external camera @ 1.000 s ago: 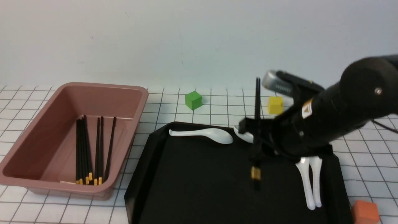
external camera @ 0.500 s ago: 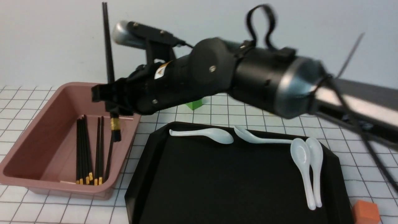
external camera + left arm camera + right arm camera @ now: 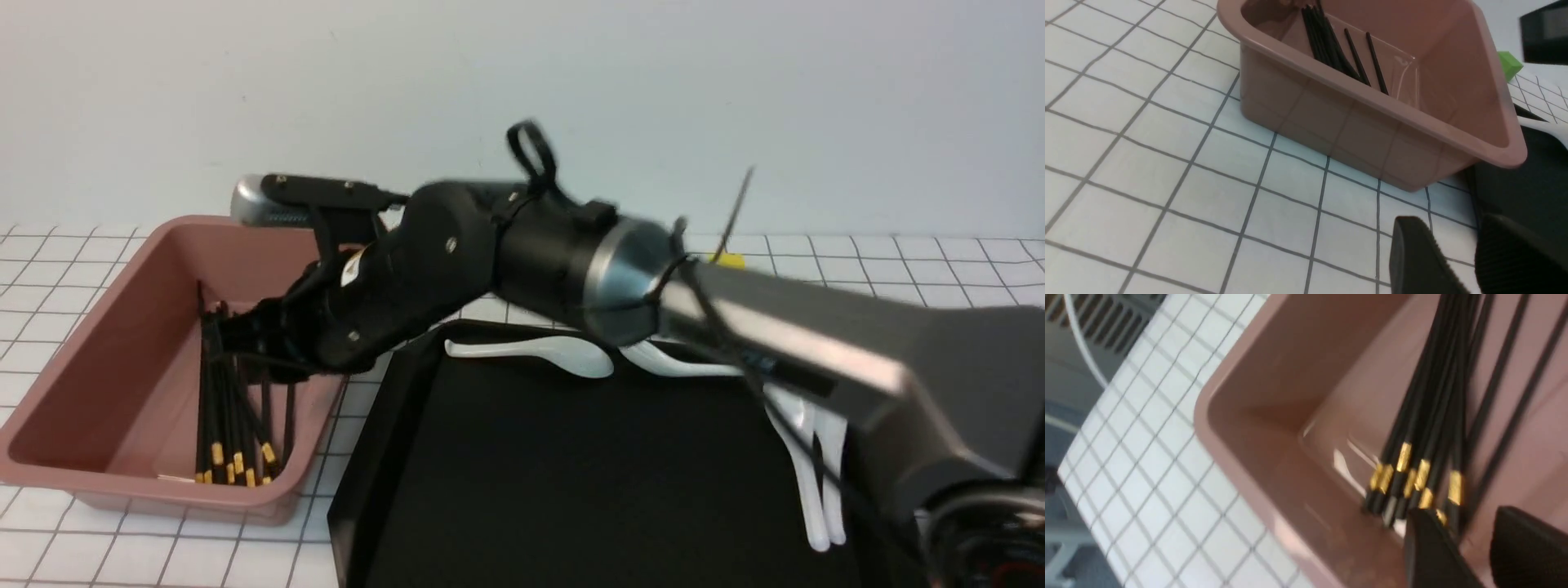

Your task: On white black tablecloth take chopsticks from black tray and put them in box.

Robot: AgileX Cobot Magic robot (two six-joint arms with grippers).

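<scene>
The pinkish-brown box (image 3: 122, 269) stands at the left on the checked tablecloth (image 3: 82, 547), with several black chopsticks (image 3: 233, 425) lying in it, yellow bands toward me. My right gripper (image 3: 245, 343) reaches across into the box just above them. In the right wrist view its jaws (image 3: 1470, 535) are open, with only the box floor (image 3: 1274, 416) between them, beside the chopsticks (image 3: 1425, 416). The black tray (image 3: 571, 474) holds no chopsticks that I can see. My left gripper (image 3: 1453, 245) is open and empty over the cloth, near the box (image 3: 1372, 122) and the tray's corner (image 3: 1515, 192).
White spoons lie on the tray, two at its far edge (image 3: 531, 353) and two at its right (image 3: 816, 490), partly behind my right arm. A yellow cube (image 3: 729, 260) peeks out behind the arm. A green cube (image 3: 1510, 65) sits beyond the box.
My right arm swung from over the tray to the box carrying two chopsticks, then lowered into the box. The chopsticks are now out of the jaws and lie with the others.
</scene>
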